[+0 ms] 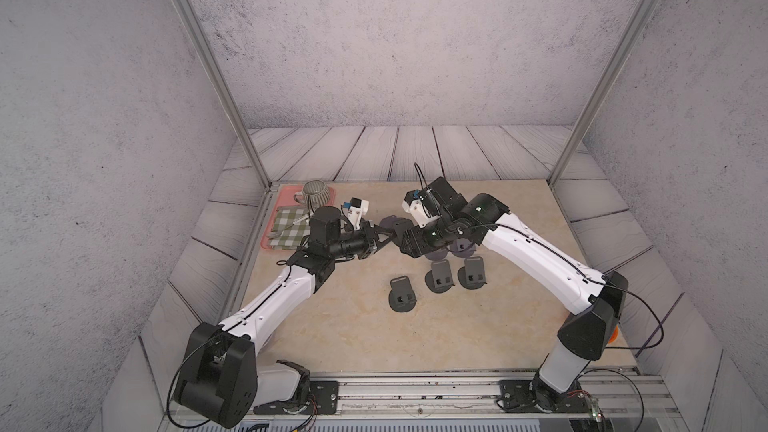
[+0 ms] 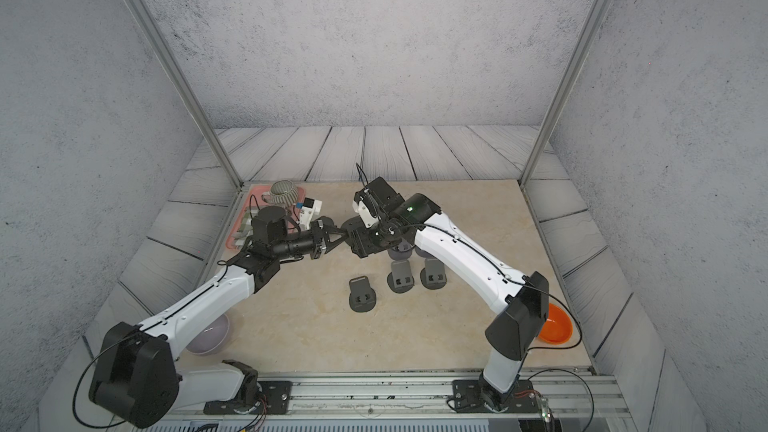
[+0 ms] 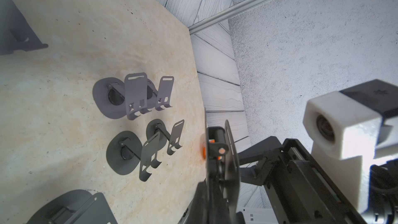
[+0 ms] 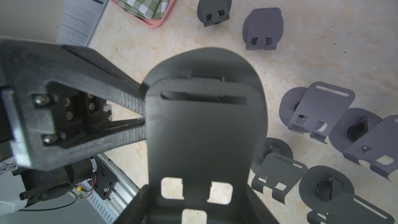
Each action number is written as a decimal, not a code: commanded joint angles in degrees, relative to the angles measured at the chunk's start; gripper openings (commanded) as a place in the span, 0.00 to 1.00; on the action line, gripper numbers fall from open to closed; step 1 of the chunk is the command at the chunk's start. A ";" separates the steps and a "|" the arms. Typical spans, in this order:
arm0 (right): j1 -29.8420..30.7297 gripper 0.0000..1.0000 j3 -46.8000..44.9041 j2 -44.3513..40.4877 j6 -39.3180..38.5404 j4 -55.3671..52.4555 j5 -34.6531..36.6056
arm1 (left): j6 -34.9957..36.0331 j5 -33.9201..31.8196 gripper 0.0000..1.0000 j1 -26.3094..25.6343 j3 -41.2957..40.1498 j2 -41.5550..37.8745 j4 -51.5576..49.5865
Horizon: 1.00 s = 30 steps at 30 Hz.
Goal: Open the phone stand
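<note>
A dark grey phone stand (image 1: pixel 395 224) (image 2: pixel 353 226) hangs in the air between my two arms, above the beige table. In the right wrist view the phone stand (image 4: pixel 204 126) fills the middle, its slotted plate lying against the round base. My right gripper (image 4: pixel 198 212) (image 1: pixel 409 239) is closed on its lower end, one finger on each side. My left gripper (image 4: pixel 145 113) (image 1: pixel 384 236) comes in from the side and is shut on the plate's edge. The left wrist view shows the phone stand (image 3: pixel 231 154) edge-on, rising from my left gripper (image 3: pixel 215 195).
Several more stands (image 1: pixel 402 292) (image 1: pixel 440 276) (image 1: pixel 473 272) sit on the table below and in front of the right arm, some folded (image 4: pixel 214 6). A pink tray (image 1: pixel 266 238) with checked cloth and a cup (image 1: pixel 318 193) is far left. An orange bowl (image 2: pixel 555 322) and a pale bowl (image 2: pixel 212 334) flank the front.
</note>
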 commanded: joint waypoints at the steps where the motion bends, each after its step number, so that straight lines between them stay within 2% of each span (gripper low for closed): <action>1: 1.09 0.58 2.45 -0.28 -1.24 3.06 -2.67 | 5.06 1.07 0.00 -0.66 0.46 -1.22 -6.49; 7: 1.09 0.58 3.23 0.06 -2.18 0.66 -2.94 | 21.23 -6.43 0.00 -0.66 5.91 -4.08 -28.87; 15: 1.09 0.58 5.37 0.60 -3.45 -3.55 -3.73 | 33.36 -20.49 0.00 -2.22 6.32 -8.28 -42.13; 20: 1.09 0.58 6.90 0.59 -4.27 -5.67 -4.20 | 37.49 -32.19 0.00 -4.96 6.78 -10.22 -47.73; 23: 1.05 0.58 7.70 0.84 -4.88 -6.68 -4.50 | 38.78 -36.66 0.00 -6.09 6.90 -10.70 -49.70; 30: 1.09 0.60 6.26 0.95 -4.43 -5.52 -6.38 | 38.30 -36.97 0.00 -6.19 7.00 -11.81 -49.48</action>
